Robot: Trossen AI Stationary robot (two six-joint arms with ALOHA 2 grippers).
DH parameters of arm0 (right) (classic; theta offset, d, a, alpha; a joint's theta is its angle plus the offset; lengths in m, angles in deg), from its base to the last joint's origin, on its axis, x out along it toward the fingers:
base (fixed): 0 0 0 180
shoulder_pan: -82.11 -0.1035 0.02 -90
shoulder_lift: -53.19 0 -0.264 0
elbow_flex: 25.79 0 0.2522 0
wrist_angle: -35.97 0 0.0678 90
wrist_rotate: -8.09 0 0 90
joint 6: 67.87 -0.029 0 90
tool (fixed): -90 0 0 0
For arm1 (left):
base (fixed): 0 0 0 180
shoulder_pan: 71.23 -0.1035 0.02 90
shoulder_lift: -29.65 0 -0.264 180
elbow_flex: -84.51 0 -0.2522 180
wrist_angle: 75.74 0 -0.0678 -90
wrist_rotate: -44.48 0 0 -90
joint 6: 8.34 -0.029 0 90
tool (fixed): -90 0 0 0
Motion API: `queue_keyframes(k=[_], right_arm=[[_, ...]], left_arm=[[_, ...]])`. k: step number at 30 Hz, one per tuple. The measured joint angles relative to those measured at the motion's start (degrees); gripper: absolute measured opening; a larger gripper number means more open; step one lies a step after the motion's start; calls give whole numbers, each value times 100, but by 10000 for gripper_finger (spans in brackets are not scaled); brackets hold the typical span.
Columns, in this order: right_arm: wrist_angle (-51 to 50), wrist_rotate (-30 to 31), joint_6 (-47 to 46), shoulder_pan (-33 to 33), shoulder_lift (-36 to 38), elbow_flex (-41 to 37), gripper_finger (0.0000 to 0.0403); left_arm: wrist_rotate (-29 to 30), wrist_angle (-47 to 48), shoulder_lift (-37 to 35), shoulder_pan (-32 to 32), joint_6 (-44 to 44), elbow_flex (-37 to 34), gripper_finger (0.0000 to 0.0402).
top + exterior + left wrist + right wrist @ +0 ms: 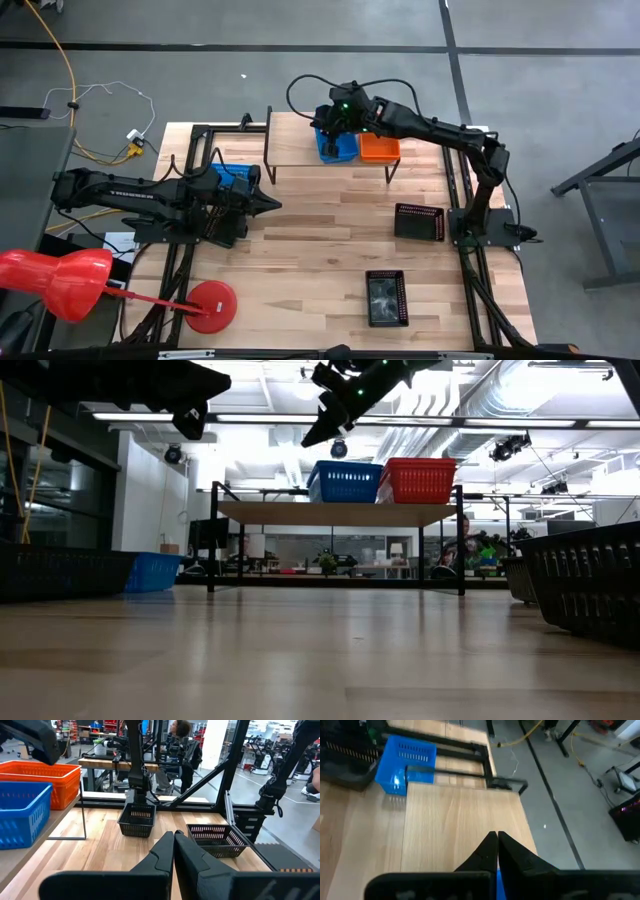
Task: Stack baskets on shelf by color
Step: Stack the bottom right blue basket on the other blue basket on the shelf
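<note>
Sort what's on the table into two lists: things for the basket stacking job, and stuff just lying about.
Job: shelf; blue basket and orange basket on it; blue basket by the left arm; three black baskets on the table.

Lying about: red lamp, its round base.

shelf (300, 140): two baskets (358, 148) side by side | table (320, 280): two baskets (400, 260) right, two (235, 178) left

shelf (300, 140): blue basket (335, 146) + orange basket (380, 149) touching | tabletop: blue basket (236, 178), three black baskets (418, 221)

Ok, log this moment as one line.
right gripper shut above blue basket on shelf | orange basket beside | left gripper shut, waiting
</note>
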Motion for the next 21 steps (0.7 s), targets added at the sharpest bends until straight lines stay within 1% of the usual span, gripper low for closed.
queue_keyframes(k=[5, 9, 11, 14, 17, 21], right_arm=[[-93, 72, 24, -52, 37, 0, 0], [-414, 213, 47, -207, 312, 0, 0], [-610, 224, 31, -314, 412, 0, 0], [-949, 231, 7, -498, 431, 0, 0], [-1273, 307, 74, -689, 442, 0, 0], [-1874, 764, 176, -978, 461, 0, 0]], left_arm=[[7, -1, 0, 0, 0, 0, 0], [12, -2, 0, -3, -96, 0, 0], [110, -4, 0, -2, -196, 0, 0], [442, -7, 0, -2, -199, 0, 0], [989, -7, 0, -4, -197, 0, 0], [1827, -37, 204, -4, -48, 0, 0]])
